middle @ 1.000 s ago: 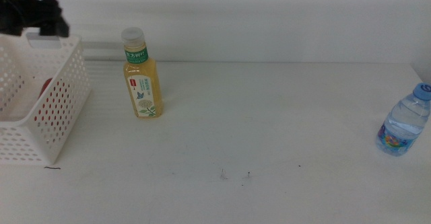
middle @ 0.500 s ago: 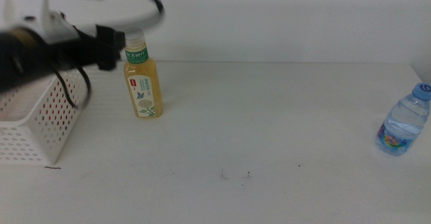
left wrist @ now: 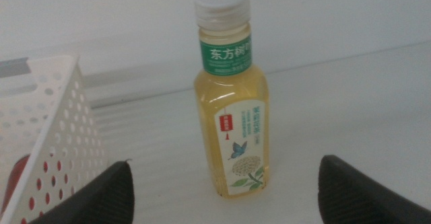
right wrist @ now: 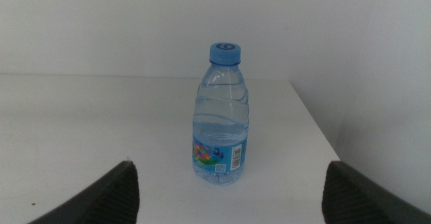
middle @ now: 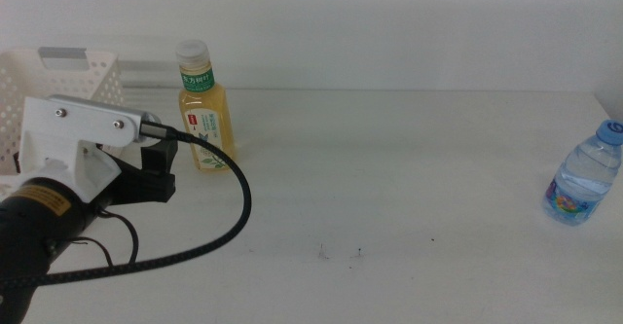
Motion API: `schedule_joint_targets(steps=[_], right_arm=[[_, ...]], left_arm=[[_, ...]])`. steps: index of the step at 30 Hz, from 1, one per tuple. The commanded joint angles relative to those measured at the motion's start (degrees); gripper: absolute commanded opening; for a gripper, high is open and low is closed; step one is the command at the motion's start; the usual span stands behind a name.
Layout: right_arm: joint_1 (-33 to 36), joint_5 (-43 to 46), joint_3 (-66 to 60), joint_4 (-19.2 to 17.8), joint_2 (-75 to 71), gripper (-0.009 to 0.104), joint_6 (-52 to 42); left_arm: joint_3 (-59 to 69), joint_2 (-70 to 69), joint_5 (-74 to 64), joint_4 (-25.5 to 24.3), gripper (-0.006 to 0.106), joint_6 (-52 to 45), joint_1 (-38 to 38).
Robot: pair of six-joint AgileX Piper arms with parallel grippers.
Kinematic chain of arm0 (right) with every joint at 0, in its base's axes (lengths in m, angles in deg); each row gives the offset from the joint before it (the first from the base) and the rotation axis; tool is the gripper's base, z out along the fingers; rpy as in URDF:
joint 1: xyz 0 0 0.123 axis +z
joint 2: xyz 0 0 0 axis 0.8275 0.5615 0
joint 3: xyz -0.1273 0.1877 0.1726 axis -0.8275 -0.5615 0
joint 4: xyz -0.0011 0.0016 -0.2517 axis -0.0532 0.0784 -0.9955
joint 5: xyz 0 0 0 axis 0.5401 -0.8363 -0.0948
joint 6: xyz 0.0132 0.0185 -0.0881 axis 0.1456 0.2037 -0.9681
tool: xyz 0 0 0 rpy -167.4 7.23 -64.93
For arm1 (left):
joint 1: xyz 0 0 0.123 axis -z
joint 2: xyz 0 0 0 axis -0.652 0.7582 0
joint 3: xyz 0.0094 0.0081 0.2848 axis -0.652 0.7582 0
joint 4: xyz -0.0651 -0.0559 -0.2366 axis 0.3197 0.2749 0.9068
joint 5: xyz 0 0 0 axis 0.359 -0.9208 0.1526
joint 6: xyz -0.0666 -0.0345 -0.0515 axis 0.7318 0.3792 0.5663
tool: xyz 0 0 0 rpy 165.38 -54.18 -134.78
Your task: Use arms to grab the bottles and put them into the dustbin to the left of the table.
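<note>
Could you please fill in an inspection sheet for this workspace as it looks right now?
Surface: white table, a few tiny dark specks.
Job's things: tea bottle upright beside the dustbin; water bottle upright near the table's right edge; something red shows through the dustbin wall.
Clutter: nothing seen.
Grippers: left gripper open, facing the tea bottle, short of it; right gripper open, facing the water bottle, out of the middle view.
Cables: black cable loops from the left arm's wrist.
Surroundings: plain white wall.
</note>
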Motion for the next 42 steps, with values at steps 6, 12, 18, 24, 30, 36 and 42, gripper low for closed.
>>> schedule_joint_targets(steps=[6,12,18,24,30,36,42], right_arm=[[-0.46,0.52,-0.23,-0.42,-0.29,0.091,-0.22],[-0.46,0.52,-0.23,-0.42,-0.29,0.091,-0.22],[-0.46,0.52,-0.23,-0.42,-0.29,0.091,-0.22],[-0.46,0.52,-0.23,-0.42,-0.29,0.091,-0.22],[-0.46,0.52,-0.23,-0.42,-0.29,0.091,-0.22],[-0.46,0.52,-0.23,-0.42,-0.29,0.091,-0.22],[-0.46,0.52,-0.23,-0.42,-0.29,0.091,-0.22]], left_arm=[[1.14,-0.32,-5.0,-4.15,0.094,7.2,0.17],[7.99,0.72,13.22,-5.86,0.094,11.66,0.17],[8.41,7.44,16.54,-11.27,0.094,11.66,0.17],[8.41,17.08,30.31,-13.71,0.094,18.66,0.17],[5.36,27.55,39.29,-9.77,0.094,17.93,0.17],[-0.9,32.2,37.82,-9.35,0.094,15.6,0.17],[-7.87,35.87,32.48,-8.29,0.094,14.88,0.17]])
